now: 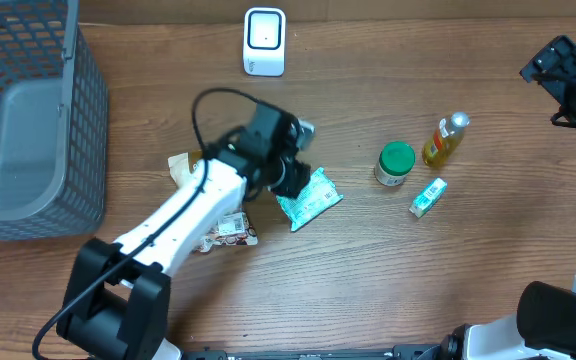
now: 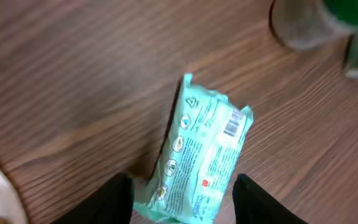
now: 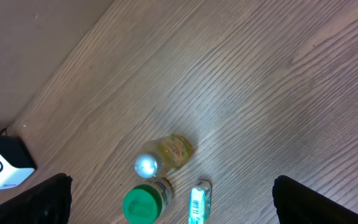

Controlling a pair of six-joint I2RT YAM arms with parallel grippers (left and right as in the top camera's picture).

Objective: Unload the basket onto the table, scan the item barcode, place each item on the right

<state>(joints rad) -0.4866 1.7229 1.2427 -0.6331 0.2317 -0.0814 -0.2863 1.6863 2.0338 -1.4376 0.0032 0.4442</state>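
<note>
Presently, the left gripper [image 2: 182, 182] hangs low over the wooden table [image 1: 418, 280], near its middle, jaws parted. The two black fingers [image 2: 115, 200] hang above the near end of the teal packet [image 2: 204, 160]. The packet lies flat on the wood below them, not lifted. The pads do not press its edges, as they are above it. The packet's printed face is up, with a small white barcode [image 2: 232, 124] near the far corner, angled away from the gripper. From above, the packet sits just right of the left wrist, well short of the white scanner [image 1: 264, 41] that stands at the far edge of the table. The right gripper [image 3: 173, 186] is raised at the far right, jaws spread wide and gripping nothing. Below it are a green-lidded jar [image 1: 396, 163], a yellow bottle with a silver cap [image 1: 446, 138] and a small green-and-white box [image 1: 428, 197], clustered near one another. A grey mesh basket [image 1: 78, 120] fills the left end. A beige bag [image 1: 181, 167] and a brown-and-white snack wrapper [image 1: 232, 232] lie partly beneath the left arm.
</note>
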